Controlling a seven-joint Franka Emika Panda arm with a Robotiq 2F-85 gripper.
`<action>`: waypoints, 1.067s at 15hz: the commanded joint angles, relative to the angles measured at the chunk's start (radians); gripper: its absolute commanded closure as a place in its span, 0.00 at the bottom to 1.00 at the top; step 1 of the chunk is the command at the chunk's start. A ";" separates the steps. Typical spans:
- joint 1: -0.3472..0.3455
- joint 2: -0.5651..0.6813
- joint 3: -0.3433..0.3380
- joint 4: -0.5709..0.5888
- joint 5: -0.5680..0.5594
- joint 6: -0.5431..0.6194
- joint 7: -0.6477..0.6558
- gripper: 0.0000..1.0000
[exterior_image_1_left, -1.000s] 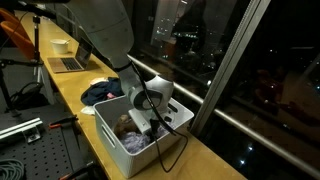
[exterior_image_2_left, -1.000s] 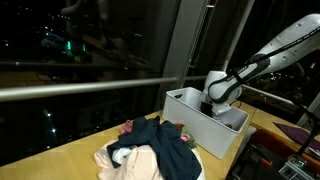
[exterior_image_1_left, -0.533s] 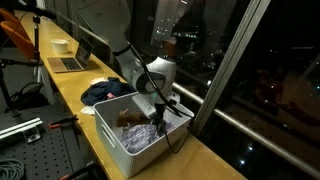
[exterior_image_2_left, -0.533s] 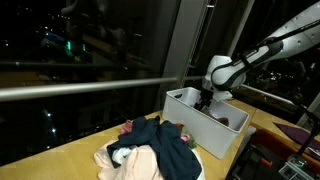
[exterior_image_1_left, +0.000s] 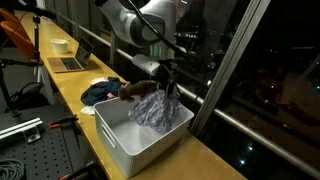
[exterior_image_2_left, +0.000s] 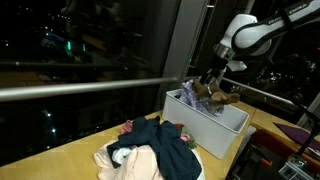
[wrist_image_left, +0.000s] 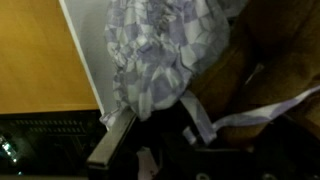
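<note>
Jaws are pinched shut on a bunch of fabric: the gripper (exterior_image_1_left: 165, 76) holds a checked cloth (exterior_image_1_left: 160, 108) by its top, and a brown plush toy (exterior_image_1_left: 135, 89) is caught up with it. In both exterior views the cloth (exterior_image_2_left: 204, 97) hangs down from the gripper (exterior_image_2_left: 212, 79) with its lower folds at about the height of the rim of the white bin (exterior_image_1_left: 115, 135). Whether the hem touches the inside of the bin cannot be told.

In the wrist view the checked cloth (wrist_image_left: 165, 45) fills the upper middle, with the brown plush toy (wrist_image_left: 272, 60) beside it and one dark finger (wrist_image_left: 112, 145) below.

The bin (exterior_image_2_left: 198, 132) stands on the wooden worktop (exterior_image_1_left: 62, 86), taking up most of its width from the front edge to the window-side edge. A pile of clothes (exterior_image_2_left: 150, 150) lies just beside the bin. Well apart, toward the far end of the worktop, sit a laptop (exterior_image_1_left: 70, 62) and a bowl (exterior_image_1_left: 60, 45).
</note>
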 joint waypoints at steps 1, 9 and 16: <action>0.048 -0.163 0.024 -0.022 -0.079 -0.082 0.061 1.00; 0.203 -0.258 0.230 0.123 -0.195 -0.374 0.201 1.00; 0.340 -0.145 0.378 0.161 -0.155 -0.347 0.268 1.00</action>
